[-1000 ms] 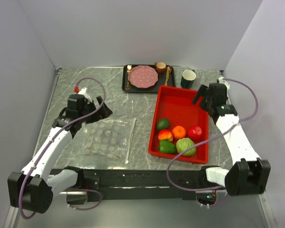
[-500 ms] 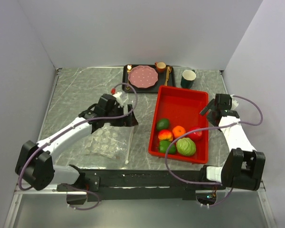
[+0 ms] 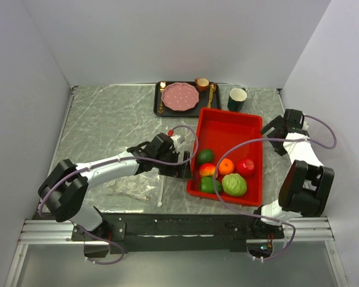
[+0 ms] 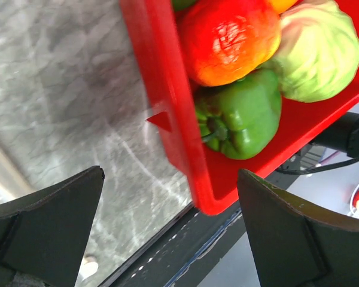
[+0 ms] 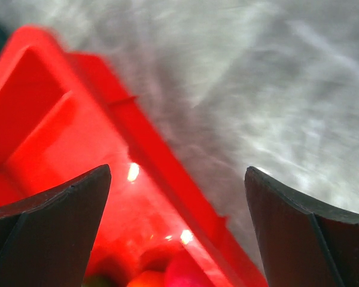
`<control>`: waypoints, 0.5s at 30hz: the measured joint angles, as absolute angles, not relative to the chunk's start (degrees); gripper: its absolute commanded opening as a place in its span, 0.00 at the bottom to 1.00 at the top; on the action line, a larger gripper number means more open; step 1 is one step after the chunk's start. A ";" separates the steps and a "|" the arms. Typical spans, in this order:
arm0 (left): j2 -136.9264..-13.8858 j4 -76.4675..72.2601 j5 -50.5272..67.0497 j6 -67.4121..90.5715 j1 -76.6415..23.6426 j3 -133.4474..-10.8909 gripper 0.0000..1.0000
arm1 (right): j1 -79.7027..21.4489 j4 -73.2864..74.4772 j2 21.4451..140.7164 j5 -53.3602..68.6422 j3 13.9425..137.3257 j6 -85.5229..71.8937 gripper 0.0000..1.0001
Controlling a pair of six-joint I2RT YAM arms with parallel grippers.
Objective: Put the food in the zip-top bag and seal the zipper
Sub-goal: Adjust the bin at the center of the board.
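Six toy food pieces sit in a red tray (image 3: 227, 128) on a grey marble table (image 3: 107, 119), seen from above w/ two robot arms.

L gripper (image 3: 183, 166) is over the table. Its jaws are wide apart, holding nothing, tips just beside the tray's long outer wall. Just past that wall from the tips:
- red-yellow fruit (image 3: 207, 170), nearest
- green pepper (image 3: 210, 185), beside it toward the table's front edge
- avocado (image 3: 205, 156), on the fruit's other side

Further from the tips, same tray: orange (image 3: 226, 166), red apple (image 3: 246, 167) & pale cabbage (image 3: 234, 184), all bunched close together.

L wrist cam: two dark fingers (image 4: 48, 227) frame the tray's rim & front corner. Pepper, red-yellow fruit & cabbage are packed inside that corner.

Zip-top bag (image 3: 131, 188) is clear & lies flat on the table behind the L gripper, partly under that arm. Its zipper (image 3: 161, 194), a thin white strip, runs along the bag edge closest to the gripper, just back from the tips.

R gripper (image 3: 274, 136) is at the tray's opposite long wall, jaws also wide apart, empty. The apple is the food nearest it.

R wrist cam is blurred. Its fingers (image 5: 48, 221) frame the tray wall running diagonally, w/ bare table on one side. Smeared food colours show low btwn the fingers.

Well away from both grippers, at the table's back: a black tray (image 3: 158, 106) w/ a pink plate (image 3: 180, 97), & a dark cup (image 3: 237, 98) beside it.
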State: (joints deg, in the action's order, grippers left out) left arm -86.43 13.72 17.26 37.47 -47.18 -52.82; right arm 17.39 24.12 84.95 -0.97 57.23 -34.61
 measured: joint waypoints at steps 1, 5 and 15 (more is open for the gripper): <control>-86.67 13.21 17.37 37.87 -47.44 -52.84 0.99 | 17.39 23.33 85.91 1.34 57.60 -34.06 1.00; -88.20 11.09 18.24 39.05 -48.56 -52.84 1.00 | 17.28 23.14 89.38 7.29 60.27 -32.49 1.00; -93.23 8.62 20.16 41.65 -51.07 -54.81 0.99 | 15.84 24.08 100.55 15.99 71.57 -29.45 1.00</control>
State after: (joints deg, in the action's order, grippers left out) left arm -93.23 8.62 20.16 41.65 -51.07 -54.81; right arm 15.84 24.08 100.55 15.99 71.57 -29.45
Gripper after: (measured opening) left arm 0.994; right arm 0.998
